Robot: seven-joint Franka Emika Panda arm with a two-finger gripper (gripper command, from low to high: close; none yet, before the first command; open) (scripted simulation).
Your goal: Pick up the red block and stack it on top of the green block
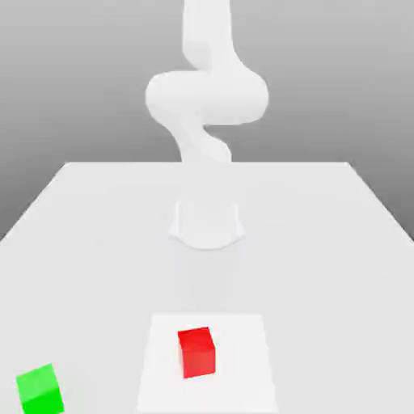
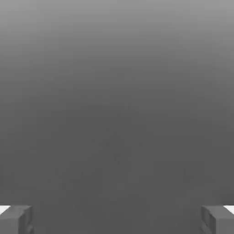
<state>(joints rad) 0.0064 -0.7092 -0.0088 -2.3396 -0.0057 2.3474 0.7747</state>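
1. The gripper point(image 2: 117, 219) has its jaws spread as wide as they go, with only bare grey floor between the fingertips point(image 2: 16, 219), so it holds nothing; a sensible starting pose for a grasp not yet begun
2. The red block point(image 1: 196, 352) sits flat on a paler square patch point(image 1: 242, 356) of the table point(image 1: 97, 242), near the front edge in the exterior view, in front of the arm point(image 1: 206, 97)
3. The green block point(image 1: 40, 389) lies on the table well apart from it, toward the exterior view's left, also flat and untouched
4. Both cubes stand free, which should leave room for the fingers to come down around the red one
5. No containers are in the scene; stacking has not started
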